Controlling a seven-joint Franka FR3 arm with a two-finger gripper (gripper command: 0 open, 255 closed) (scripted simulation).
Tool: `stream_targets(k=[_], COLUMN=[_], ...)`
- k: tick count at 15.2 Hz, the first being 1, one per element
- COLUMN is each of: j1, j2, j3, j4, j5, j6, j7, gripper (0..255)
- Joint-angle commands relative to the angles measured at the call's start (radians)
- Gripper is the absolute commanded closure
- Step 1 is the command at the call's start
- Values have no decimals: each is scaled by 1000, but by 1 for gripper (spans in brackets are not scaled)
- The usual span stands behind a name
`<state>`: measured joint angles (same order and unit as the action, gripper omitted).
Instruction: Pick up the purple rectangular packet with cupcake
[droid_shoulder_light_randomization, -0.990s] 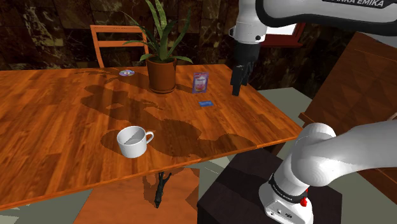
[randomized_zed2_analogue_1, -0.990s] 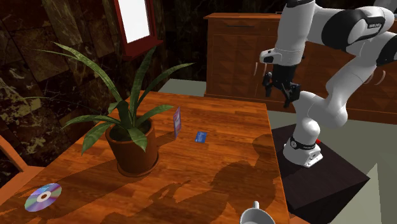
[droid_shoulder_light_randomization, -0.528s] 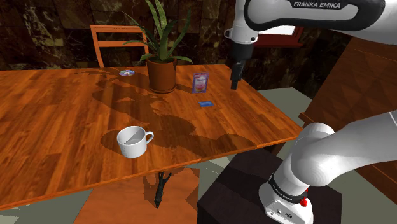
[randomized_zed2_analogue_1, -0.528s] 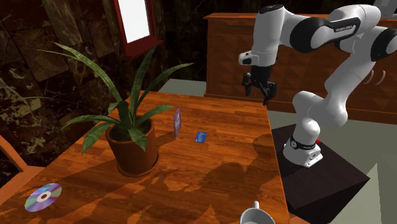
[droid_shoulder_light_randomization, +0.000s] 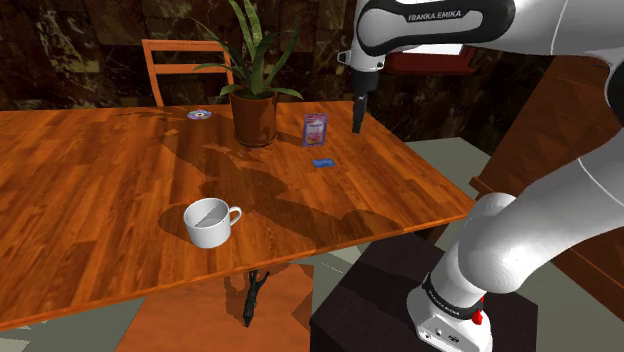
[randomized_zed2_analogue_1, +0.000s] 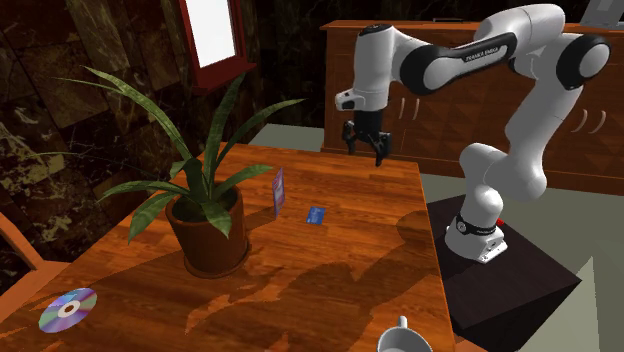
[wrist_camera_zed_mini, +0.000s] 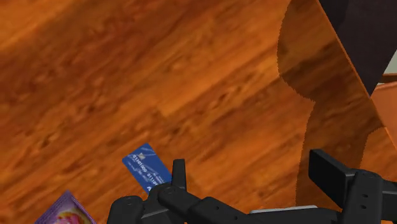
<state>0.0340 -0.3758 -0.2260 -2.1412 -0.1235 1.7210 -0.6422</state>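
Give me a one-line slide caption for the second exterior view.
Open claw hovers above the wooden table, apart from the standing purple packet beside a potted plant and blue card.

Wooden table (droid_shoulder_light_randomization: 90, 170), seemingly glossy.

The shoulder view looks down across the worktop (droid_shoulder_light_randomization: 100, 200) from beside the stand (droid_shoulder_light_randomization: 380, 290), facing the pot (droid_shoulder_light_randomization: 254, 118). The second exterior view sits close by the pot, facing back at the stand. The wrist view looks down on the worktop from close, sharing the card (wrist_camera_zed_mini: 147, 167) near the pot.
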Motion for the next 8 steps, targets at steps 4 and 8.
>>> stream_targets(k=[4, 8], j1=[8, 3], j2=[184, 341], j3=[-72, -109], j4=[138, 271], j5=[25, 75], j6=[62, 91], j7=[-200, -354], gripper=[0, 0])
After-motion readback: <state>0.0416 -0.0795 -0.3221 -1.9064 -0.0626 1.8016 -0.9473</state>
